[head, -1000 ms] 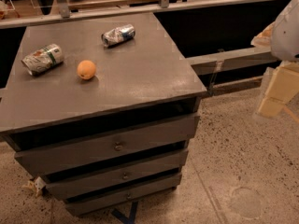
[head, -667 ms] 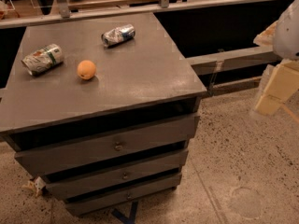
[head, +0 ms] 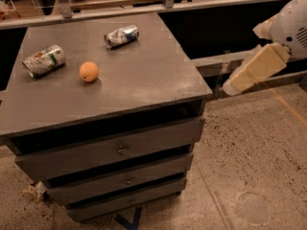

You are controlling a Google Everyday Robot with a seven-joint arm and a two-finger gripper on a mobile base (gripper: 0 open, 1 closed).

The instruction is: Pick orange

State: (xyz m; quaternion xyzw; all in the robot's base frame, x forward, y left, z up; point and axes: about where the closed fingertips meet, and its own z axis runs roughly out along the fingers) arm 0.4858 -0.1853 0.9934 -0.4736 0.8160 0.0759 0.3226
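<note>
The orange (head: 89, 71) is a small round fruit on the left part of the grey cabinet top (head: 144, 75). It sits between two crushed cans and touches neither. My gripper (head: 232, 86) is the end of the cream and white arm at the right edge of the view. It hangs beside the cabinet's right edge, over the floor, well to the right of the orange.
A crushed silver-green can (head: 44, 60) lies left of the orange and a crushed silver-blue can (head: 121, 35) lies behind it to the right. The cabinet has three drawers (head: 120, 150). A railing (head: 144, 6) runs behind it. Speckled floor (head: 249, 166) lies to the right.
The cream end of the arm has swung left toward the cabinet's right edge. The orange and both cans have not moved.
</note>
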